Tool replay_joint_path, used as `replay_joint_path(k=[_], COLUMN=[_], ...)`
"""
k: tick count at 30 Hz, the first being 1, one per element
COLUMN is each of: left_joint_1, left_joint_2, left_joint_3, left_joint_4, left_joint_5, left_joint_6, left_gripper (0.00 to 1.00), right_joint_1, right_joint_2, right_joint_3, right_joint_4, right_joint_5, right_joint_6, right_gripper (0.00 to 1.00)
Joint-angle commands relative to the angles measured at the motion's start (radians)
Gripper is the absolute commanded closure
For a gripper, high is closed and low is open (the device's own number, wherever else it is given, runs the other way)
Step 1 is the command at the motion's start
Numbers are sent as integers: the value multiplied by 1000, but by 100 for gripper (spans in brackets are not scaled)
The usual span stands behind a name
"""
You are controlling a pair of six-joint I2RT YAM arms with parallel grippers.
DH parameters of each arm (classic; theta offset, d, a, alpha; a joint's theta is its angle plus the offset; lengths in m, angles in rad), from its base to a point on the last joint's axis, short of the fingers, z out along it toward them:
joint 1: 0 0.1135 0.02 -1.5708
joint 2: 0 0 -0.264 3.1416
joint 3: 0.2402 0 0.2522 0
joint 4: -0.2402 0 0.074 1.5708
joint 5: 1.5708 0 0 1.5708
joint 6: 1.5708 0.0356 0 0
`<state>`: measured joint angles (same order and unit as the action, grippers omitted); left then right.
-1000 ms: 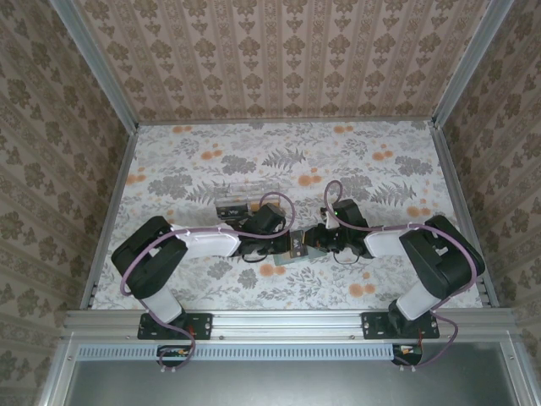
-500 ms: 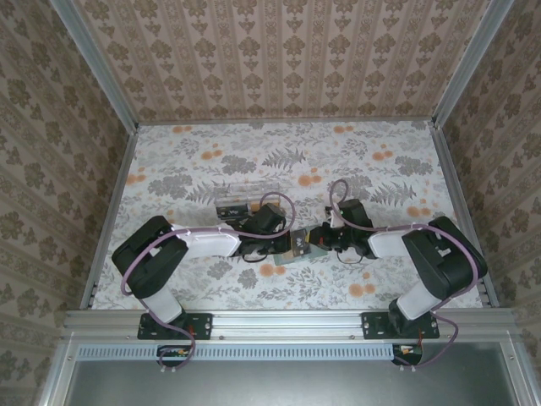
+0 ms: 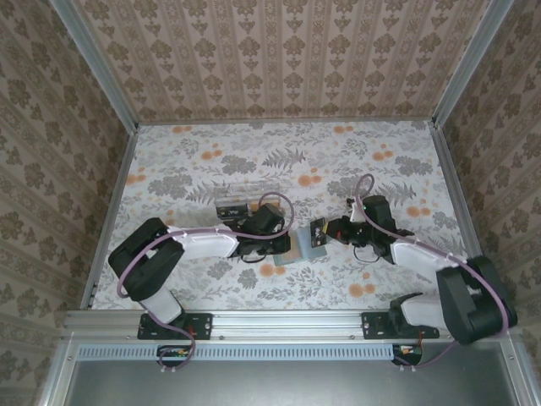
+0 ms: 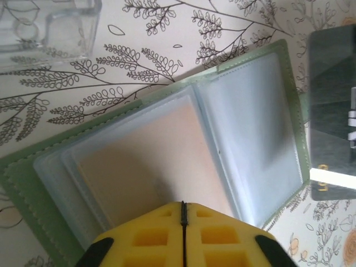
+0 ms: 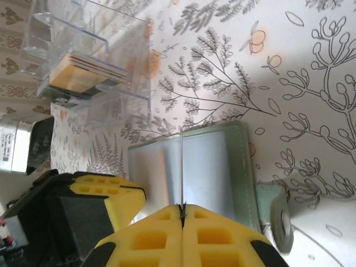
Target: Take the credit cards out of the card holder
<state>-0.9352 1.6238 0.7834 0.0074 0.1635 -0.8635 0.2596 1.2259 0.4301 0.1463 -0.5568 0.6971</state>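
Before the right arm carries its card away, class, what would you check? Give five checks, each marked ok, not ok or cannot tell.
1. right gripper shut on the dark card: ok.
2. Dark card out of the card holder: ok, it sits beyond one edge.
3. left gripper shut, over the card holder: ok; whether it presses down: cannot tell.
4. Card holder lying open: ok.
5. Card holder emptied: not ok, a peach card sits in a sleeve.
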Motion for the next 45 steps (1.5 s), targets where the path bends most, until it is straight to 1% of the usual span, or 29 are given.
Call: replay_joint_path(k=[1, 2, 4, 6, 10, 11, 14, 19, 22, 24, 27, 30, 36, 40, 45], left_joint_1=[4, 4, 5, 10, 26, 33, 66, 140, 175, 188, 195, 195, 195, 196, 196], left_joint_2=[-96, -121, -187, -257, -458, -518, -699, -1003, -1178, -1275, -1381, -1434, -1474, -1491, -1493], left_joint_3=[5, 6, 8, 2, -40, -54, -100, -159, -179, -182, -181, -170, -144, -133, -131], left_joint_4=[-47, -57, -92, -134, -240, -267, -357, -534, -641, -704, -785, -848, -923, -948, -957], left_joint_5=[-23, -37, -79, -131, -269, -300, -371, -451, -487, -508, -538, -557, -570, -581, -588], left_joint_6=[36, 40, 52, 61, 67, 67, 64, 52, 50, 50, 49, 44, 38, 41, 40], left_gripper=[80, 73, 51, 40, 2, 0, 0, 0, 0, 0, 0, 0, 0, 0, 0], right_joint_1=[2, 3, 15, 37, 120, 155, 258, 356, 423, 470, 539, 598, 676, 692, 694], right_joint_2=[-108, -134, -180, -202, -179, -160, -74, 108, 223, 299, 436, 534, 664, 724, 795], right_joint_3=[29, 37, 66, 102, 207, 248, 373, 564, 684, 785, 976, 1091, 1190, 1234, 1309], right_joint_4=[-149, -172, -218, -257, -319, -342, -391, -401, -415, -466, -607, -666, -672, -674, -716], right_joint_5=[52, 62, 88, 117, 194, 229, 310, 321, 363, 403, 469, 516, 618, 663, 701], right_joint_6=[-68, -80, -110, -140, -216, -248, -354, -525, -663, -761, -922, -1093, -1368, -1476, -1550], right_gripper=[100, 100, 100, 100, 100, 100, 100, 100, 100, 100, 100, 100, 100, 100, 100])
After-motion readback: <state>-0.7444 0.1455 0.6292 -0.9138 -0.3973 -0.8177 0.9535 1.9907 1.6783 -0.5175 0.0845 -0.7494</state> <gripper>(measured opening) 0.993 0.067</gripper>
